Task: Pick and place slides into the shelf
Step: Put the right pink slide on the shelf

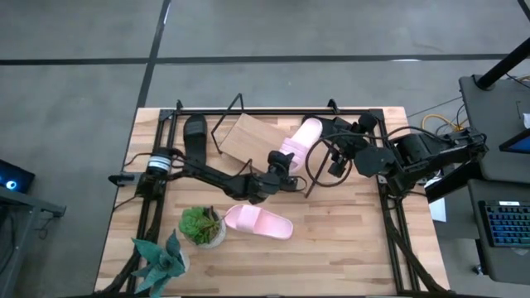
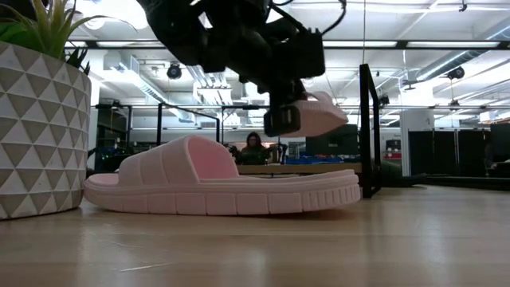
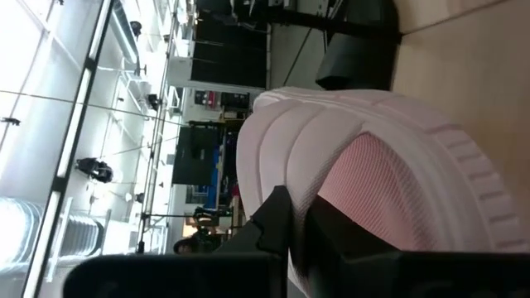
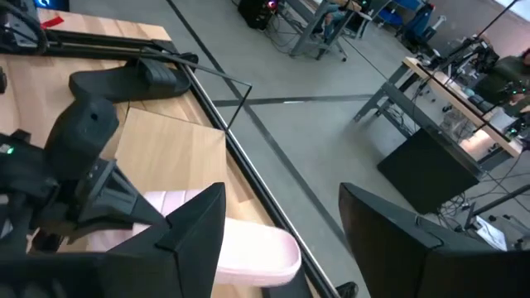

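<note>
My left gripper (image 1: 284, 159) is shut on a pale pink slide (image 1: 304, 135), which I hold in the air near the far edge, just right of the shelf's light-wood board (image 1: 244, 136). In the low view this slide (image 2: 323, 112) hangs well above the tabletop. The second pink slide (image 1: 258, 222) lies sole-down on the table toward the near side. One black slide (image 1: 195, 136) lies left of the board; the other black one lies right of it, mostly hidden under my right arm. My right gripper (image 1: 335, 157) waits open, right of the held slide. My left gripper has the pink slide by its wide strap (image 3: 286, 157). One finger (image 3: 277, 219) lies on the strap's ribbed outside and the other (image 3: 356, 244) reaches under it, above the footbed. The slide is lifted clear of the table, its free end pointing to the far right.
A potted plant (image 1: 201, 225) stands right beside the near pink slide, and a second plant (image 1: 161, 261) sits at the near left corner. The black wire frame (image 1: 240, 103) and rails run along the far edge. Bare tabletop (image 1: 339, 240) lies to the near right.
</note>
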Controlling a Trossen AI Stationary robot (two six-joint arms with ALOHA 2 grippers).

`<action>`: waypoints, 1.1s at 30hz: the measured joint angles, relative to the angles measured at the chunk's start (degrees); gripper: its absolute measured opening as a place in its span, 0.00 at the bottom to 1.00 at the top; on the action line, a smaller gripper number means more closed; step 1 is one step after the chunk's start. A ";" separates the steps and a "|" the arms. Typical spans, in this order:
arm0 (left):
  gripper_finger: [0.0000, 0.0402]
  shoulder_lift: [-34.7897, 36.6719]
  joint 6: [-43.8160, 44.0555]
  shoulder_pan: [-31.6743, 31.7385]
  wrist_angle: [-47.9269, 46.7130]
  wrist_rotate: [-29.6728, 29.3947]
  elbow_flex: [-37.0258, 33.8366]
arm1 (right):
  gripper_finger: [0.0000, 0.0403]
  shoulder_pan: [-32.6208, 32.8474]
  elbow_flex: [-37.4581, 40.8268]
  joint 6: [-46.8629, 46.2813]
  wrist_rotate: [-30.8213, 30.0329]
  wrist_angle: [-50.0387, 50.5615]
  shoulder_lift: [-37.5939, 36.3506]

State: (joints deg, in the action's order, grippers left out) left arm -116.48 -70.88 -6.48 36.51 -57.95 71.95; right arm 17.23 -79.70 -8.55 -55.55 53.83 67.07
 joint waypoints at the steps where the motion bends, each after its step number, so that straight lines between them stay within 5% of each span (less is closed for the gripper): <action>1: 0.00 -0.57 0.02 -0.04 0.00 0.01 0.51 | 0.56 0.00 0.00 0.00 0.01 0.03 0.00; 33: 0.00 -5.28 10.29 -4.49 -8.05 2.36 5.39 | 0.56 0.00 0.02 -0.93 -0.01 2.96 -0.02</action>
State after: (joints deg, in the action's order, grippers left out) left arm -121.75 -60.59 -10.97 28.46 -55.59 77.34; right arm 17.23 -79.68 -9.47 -55.56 56.80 67.05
